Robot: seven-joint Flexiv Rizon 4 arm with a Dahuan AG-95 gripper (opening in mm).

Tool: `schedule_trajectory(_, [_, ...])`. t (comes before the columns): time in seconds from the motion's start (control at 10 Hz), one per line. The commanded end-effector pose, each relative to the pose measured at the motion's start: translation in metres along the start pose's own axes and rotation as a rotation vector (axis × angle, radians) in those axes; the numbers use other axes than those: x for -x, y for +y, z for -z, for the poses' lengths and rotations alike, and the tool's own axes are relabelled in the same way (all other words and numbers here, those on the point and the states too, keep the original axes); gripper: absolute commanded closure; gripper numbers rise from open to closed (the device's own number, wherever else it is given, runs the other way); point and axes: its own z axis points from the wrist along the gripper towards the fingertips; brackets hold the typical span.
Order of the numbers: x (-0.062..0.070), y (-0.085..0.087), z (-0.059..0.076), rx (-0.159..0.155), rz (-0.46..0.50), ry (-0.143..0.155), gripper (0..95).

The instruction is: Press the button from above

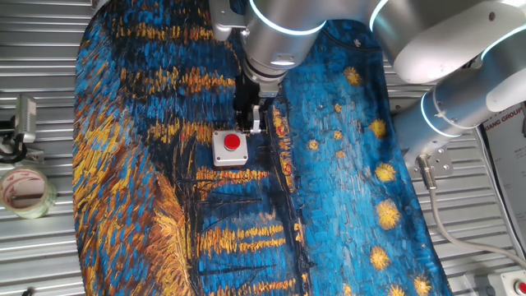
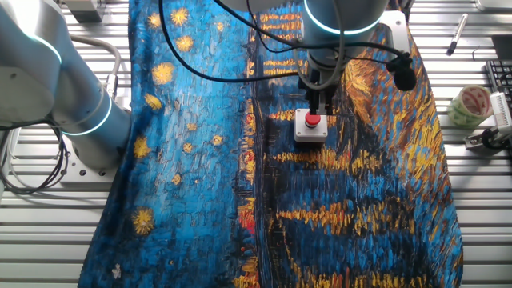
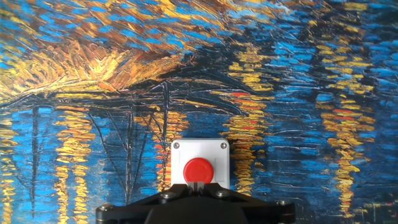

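The button, a red dome point(image 1: 233, 141) in a square white box point(image 1: 229, 158), sits on the painted cloth near the middle of the table. It also shows in the other fixed view point(image 2: 313, 122) and in the hand view point(image 3: 198, 168). My gripper point(image 1: 249, 123) points straight down, well above the button. In the other fixed view the gripper point(image 2: 318, 108) stands well above the dome. In the hand view the fingertips point(image 3: 198, 185) touch each other over the dome's near edge, so the gripper is shut. They do not touch the dome.
A blue and yellow painted cloth point(image 1: 345, 189) covers the slatted metal table. A tape roll point(image 1: 25, 191) lies off the cloth, also in the other fixed view point(image 2: 469, 104). A grey device point(image 1: 25, 119) and a pen point(image 2: 456, 34) lie on the bare slats.
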Motion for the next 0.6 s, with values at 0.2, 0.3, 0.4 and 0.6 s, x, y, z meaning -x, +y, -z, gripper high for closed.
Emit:
schedule_trajectory(0.2, [0.0023,0.0002,0.0001,0.005,-0.005,0.002,95.0])
schedule_trajectory(0.3, [0.0023,0.0002,0.0001,0.003,-0.005,0.006,95.0])
schedule_trajectory(0.4, [0.0023,0.0002,0.0001,0.003,-0.003,0.007,95.0])
schedule_trajectory(0.6, [0.0023,0.0002,0.0001,0.004,0.000,0.011,95.0])
